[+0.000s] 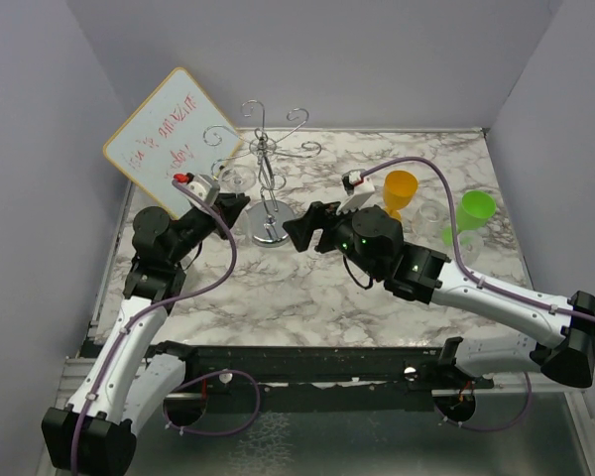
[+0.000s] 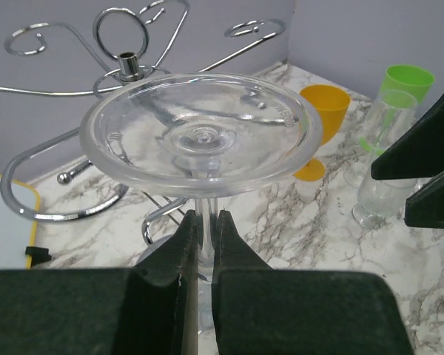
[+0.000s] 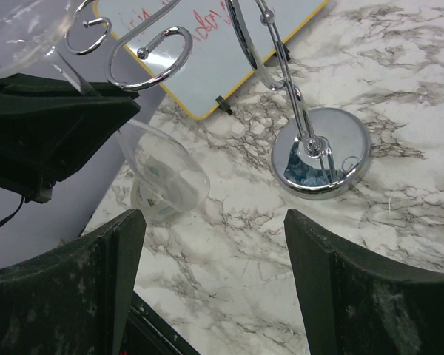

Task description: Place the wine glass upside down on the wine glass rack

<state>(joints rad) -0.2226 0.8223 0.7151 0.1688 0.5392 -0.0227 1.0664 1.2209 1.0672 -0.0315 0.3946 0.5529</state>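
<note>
L gripper (image 2: 205, 223) aloft, pinching inverted wine glass (image 2: 200, 137) stem

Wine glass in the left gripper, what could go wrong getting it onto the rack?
The left gripper pinches only the thin stem of the inverted wine glass, so it could slip or swing. Its wide foot is close to the curled arms of the wine glass rack and could knock them rather than slide in. The open right gripper is near the rack and might nudge it.
</note>
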